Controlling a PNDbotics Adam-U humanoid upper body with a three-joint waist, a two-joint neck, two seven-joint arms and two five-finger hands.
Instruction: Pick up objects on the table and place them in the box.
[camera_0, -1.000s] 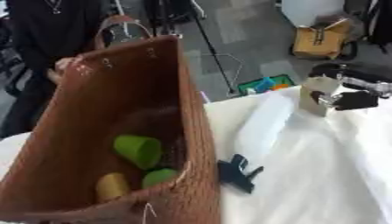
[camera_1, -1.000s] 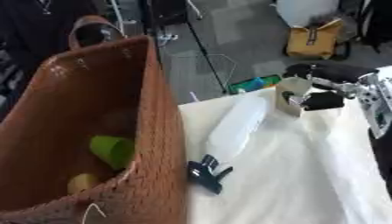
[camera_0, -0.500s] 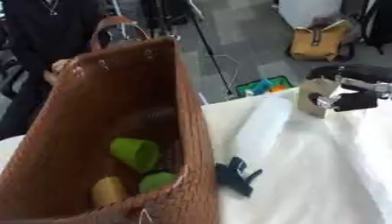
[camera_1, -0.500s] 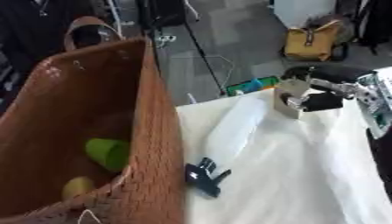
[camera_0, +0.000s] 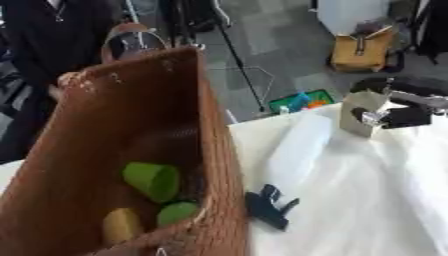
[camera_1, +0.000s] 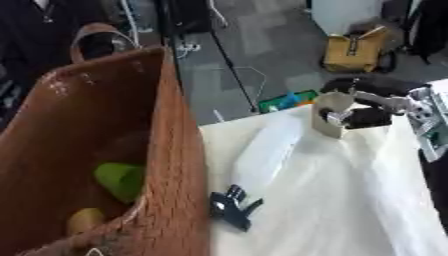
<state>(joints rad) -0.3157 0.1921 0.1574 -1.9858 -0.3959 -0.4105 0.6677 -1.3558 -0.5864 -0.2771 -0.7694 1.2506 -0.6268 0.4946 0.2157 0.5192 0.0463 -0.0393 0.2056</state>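
Inside the woven basket (camera_0: 105, 150) a green cup (camera_0: 150, 180) and two other small things are already placed. Just right of the basket, a spray bottle (camera_0: 269, 207) is left. Farther right, a beige box (camera_0: 360, 114) is by the open right hand (camera_0: 404, 116).
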